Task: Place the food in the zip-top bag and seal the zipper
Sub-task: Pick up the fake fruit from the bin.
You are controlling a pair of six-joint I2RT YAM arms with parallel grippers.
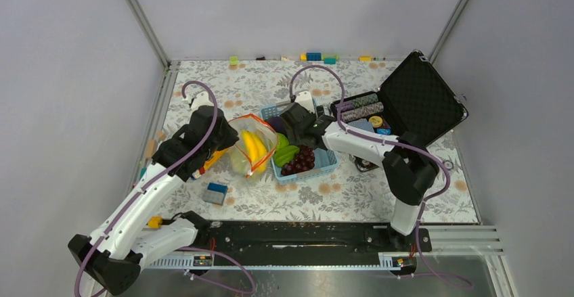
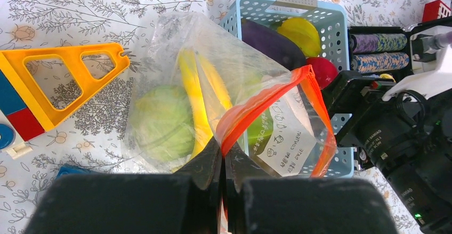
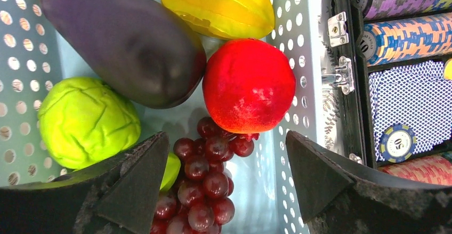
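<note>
The clear zip-top bag [image 2: 160,53] lies left of the blue basket [image 2: 330,26], with a yellow banana [image 2: 194,95] and a pale green head [image 2: 160,122] inside. My left gripper [image 2: 225,156] is shut on the orange-red zipper [image 2: 266,98] and holds the mouth up. My right gripper [image 3: 226,159] is open above the basket. Dark grapes [image 3: 205,180] lie below its fingers, and the red apple [image 3: 248,85] sits just ahead. A purple eggplant [image 3: 122,42], a yellow starfruit [image 3: 218,5] and a green head [image 3: 88,119] also lie in the basket.
An open black case [image 1: 423,97] with striped poker chips [image 3: 405,37] stands right of the basket, close to its wall. A yellow triangle frame [image 2: 69,79] and coloured blocks lie left of the bag. A small blue block [image 1: 216,193] sits nearer the front.
</note>
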